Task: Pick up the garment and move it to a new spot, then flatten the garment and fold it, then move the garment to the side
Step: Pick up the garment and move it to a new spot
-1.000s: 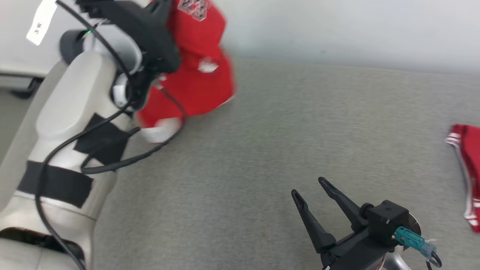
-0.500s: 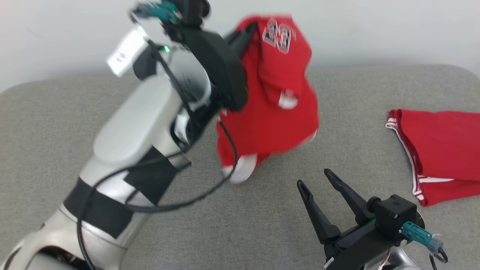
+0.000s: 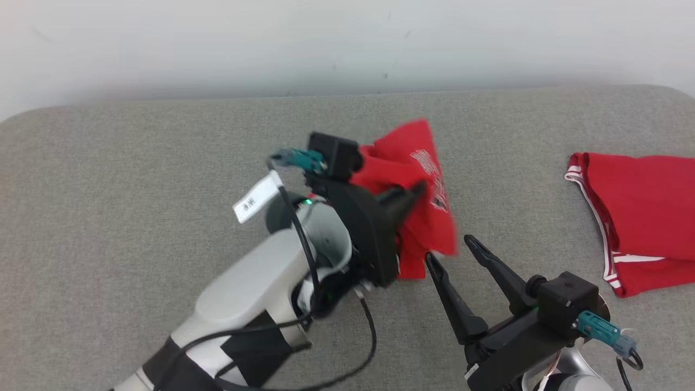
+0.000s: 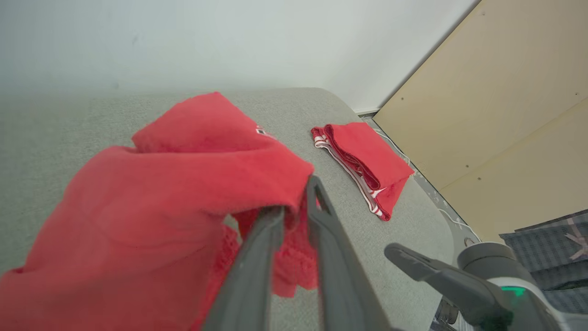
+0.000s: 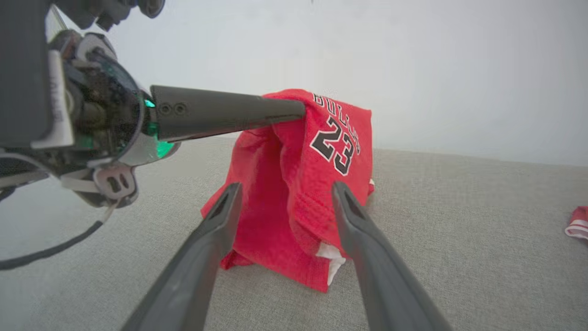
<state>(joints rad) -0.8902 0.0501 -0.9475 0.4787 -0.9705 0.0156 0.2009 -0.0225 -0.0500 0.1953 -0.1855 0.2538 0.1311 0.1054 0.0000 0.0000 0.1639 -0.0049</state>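
The garment (image 3: 421, 179) is a red jersey with "BULLS 23" on it. It hangs bunched from my left gripper (image 3: 417, 191), which is shut on its top edge. In the left wrist view the red cloth (image 4: 183, 193) is pinched between the left gripper's two fingers (image 4: 271, 225). In the right wrist view the jersey (image 5: 285, 151) droops from those fingers (image 5: 229, 112) and its lower hem rests on the grey cushion (image 5: 459, 239). My right gripper (image 3: 448, 247) stands open just in front of the jersey, level with its lower half, with nothing between its fingers.
A second red garment (image 3: 640, 212) with white trim lies folded at the cushion's right end, also seen from the left wrist (image 4: 367, 161). A white wall (image 3: 347, 43) runs behind the grey cushion (image 3: 136, 179). A tan board (image 4: 505, 92) stands beyond the right end.
The head camera has swung, shifting the whole picture. My left gripper has come down with the jersey from high up to about a hand's length above the cushion, close to the right gripper, which stays open.
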